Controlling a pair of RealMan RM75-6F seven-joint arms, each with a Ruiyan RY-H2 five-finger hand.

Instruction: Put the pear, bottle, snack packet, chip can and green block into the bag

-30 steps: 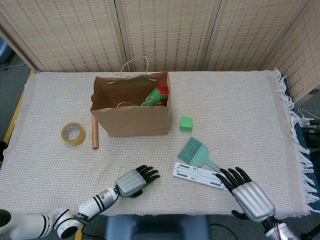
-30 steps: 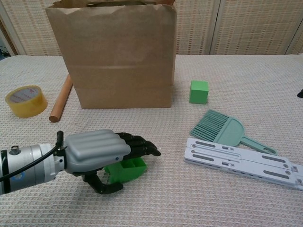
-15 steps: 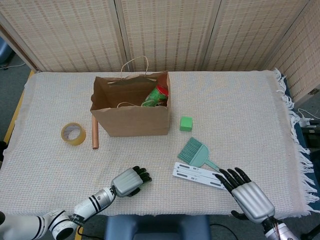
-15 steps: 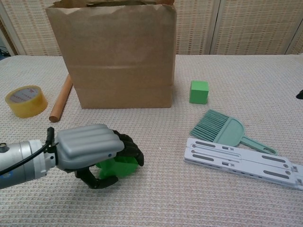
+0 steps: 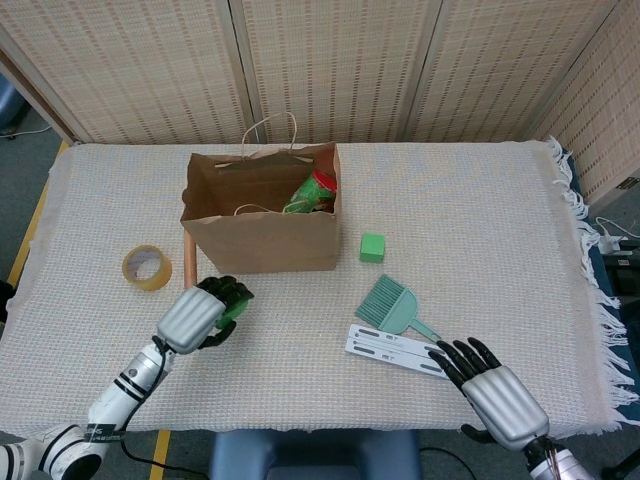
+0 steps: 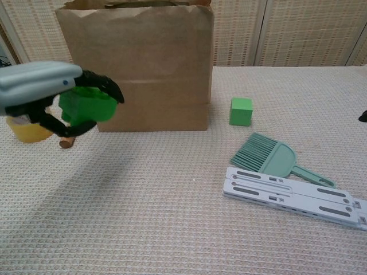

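The left hand (image 6: pixel 54 97) is curled around a green object (image 6: pixel 86 107), lifted off the cloth just in front of the brown paper bag (image 6: pixel 143 69) (tape roll and wooden rod behind it). The right hand (image 5: pixel 490 385) hovers with fingers spread, holding nothing, beside the white strip (image 5: pixel 398 351).

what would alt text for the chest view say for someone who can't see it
The robot's left hand holds a green object raised off the table, in front of a brown paper bag on a woven cloth. To the right lie a green cube, a teal hand brush and a white slotted bar; yellow tape sits partly hidden behind the hand.
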